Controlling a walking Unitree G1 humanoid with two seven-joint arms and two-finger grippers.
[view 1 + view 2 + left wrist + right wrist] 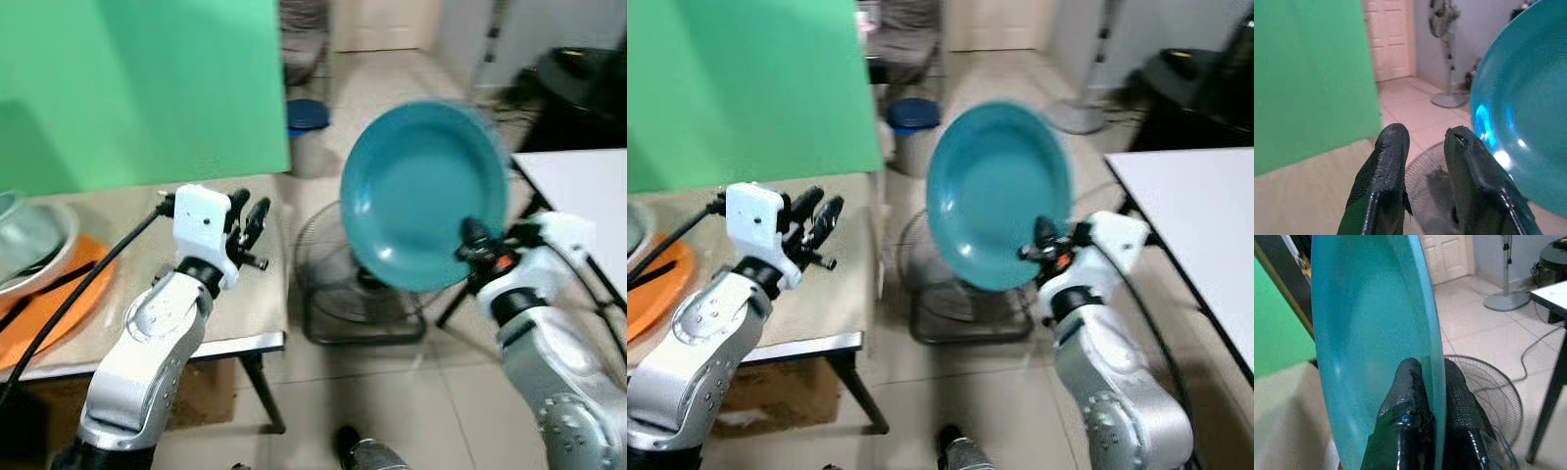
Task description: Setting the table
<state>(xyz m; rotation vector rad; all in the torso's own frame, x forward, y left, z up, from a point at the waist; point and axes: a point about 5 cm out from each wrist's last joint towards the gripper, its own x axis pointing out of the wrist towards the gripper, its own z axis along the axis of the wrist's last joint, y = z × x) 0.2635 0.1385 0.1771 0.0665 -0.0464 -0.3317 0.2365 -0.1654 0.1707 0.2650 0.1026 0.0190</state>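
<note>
Right gripper [1424, 396] pinches the teal plate [423, 191] by its five-o'clock rim, upright; it may slip. Left gripper [1422, 147] hovers slightly parted, seemingly empty.

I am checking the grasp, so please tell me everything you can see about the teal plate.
The teal plate is round and glossy, with a shallow well and a raised rim; it looks like plastic or glazed ceramic. It is held nearly upright in the air, its hollow face toward the robot, over the floor between two tables and above a fan lying there. The right gripper pinches its lower rim, one finger on each face. Nothing else touches it.
</note>
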